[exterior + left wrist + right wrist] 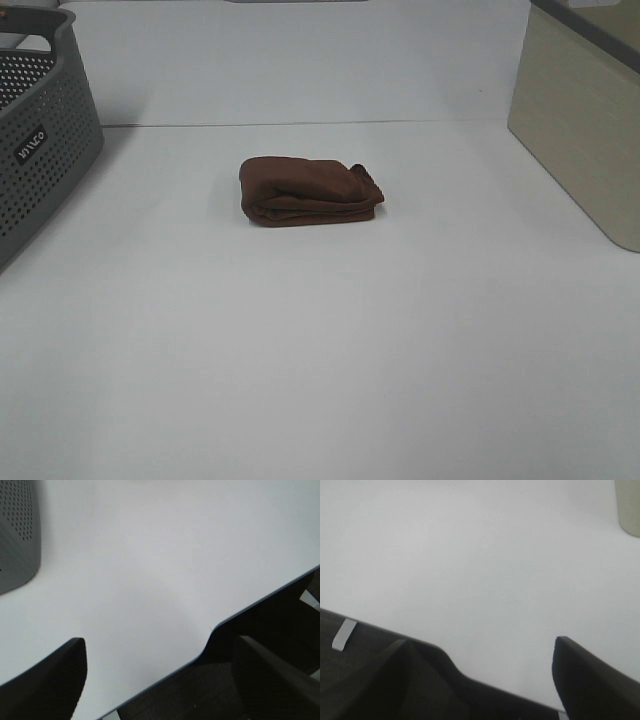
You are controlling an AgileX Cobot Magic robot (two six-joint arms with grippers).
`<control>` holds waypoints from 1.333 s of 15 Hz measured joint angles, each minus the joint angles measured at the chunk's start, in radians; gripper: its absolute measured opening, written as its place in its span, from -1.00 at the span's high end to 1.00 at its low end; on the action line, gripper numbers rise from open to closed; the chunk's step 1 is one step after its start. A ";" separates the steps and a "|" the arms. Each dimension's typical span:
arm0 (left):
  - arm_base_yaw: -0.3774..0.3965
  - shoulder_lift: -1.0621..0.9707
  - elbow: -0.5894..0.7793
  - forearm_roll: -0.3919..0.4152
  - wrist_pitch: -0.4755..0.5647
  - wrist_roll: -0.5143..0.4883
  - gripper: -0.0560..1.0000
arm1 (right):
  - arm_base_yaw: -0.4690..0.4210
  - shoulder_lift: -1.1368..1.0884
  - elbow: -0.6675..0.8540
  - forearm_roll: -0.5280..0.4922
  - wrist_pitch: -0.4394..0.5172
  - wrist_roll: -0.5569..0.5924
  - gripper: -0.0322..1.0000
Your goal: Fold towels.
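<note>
The dark reddish-brown towel [311,191] lies folded into a small thick bundle on the white table [320,350], near the middle and a little toward the back. No tag shows. Neither arm appears in the exterior high view. My left gripper [160,677] is open and empty over the table's front edge, its dark fingers [55,675] wide apart. My right gripper [485,675] is open and empty, also over the front edge, its fingers [590,680] wide apart. The towel is out of both wrist views.
A grey perforated basket [40,140] stands at the back left; it also shows in the left wrist view [17,535]. A beige box [585,120] stands at the back right, with a corner of it in the right wrist view [629,505].
</note>
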 joint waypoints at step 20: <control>0.031 -0.071 0.044 -0.022 -0.111 0.066 -0.54 | 0.000 -0.146 0.018 -0.003 -0.037 -0.027 -0.49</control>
